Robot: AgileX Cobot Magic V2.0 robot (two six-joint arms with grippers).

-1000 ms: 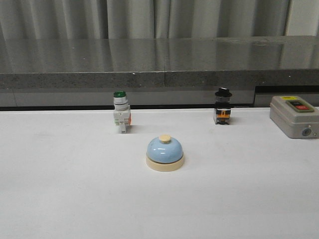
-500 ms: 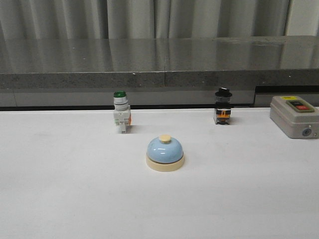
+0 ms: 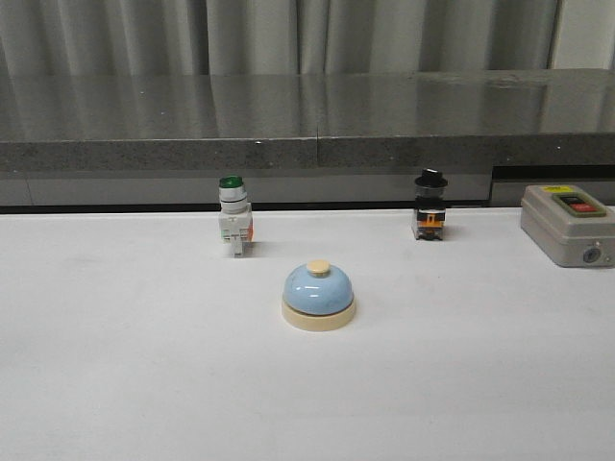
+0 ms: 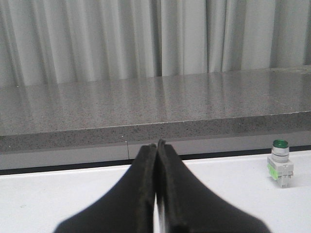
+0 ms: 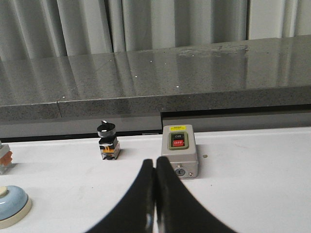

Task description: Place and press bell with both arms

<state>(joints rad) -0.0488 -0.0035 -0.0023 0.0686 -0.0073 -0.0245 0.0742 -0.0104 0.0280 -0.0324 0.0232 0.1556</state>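
Note:
The light-blue dome bell [image 3: 318, 296] with cream base and cream button stands upright on the white table [image 3: 144, 365], near the middle. Part of it shows in the right wrist view [image 5: 11, 205] at the frame edge. Neither arm shows in the front view. My left gripper [image 4: 156, 145] is shut and empty, raised high over the table, well apart from the bell, which is out of its view. My right gripper [image 5: 156, 162] is shut and empty, pointing toward the grey box, with the bell off to one side.
A green-capped white push-button switch [image 3: 233, 217] stands behind the bell to the left and also shows in the left wrist view [image 4: 280, 163]. A black knob switch [image 3: 430, 206] and a grey box with red and black buttons [image 3: 569, 224] stand at the back right. A grey stone ledge [image 3: 307, 120] runs behind.

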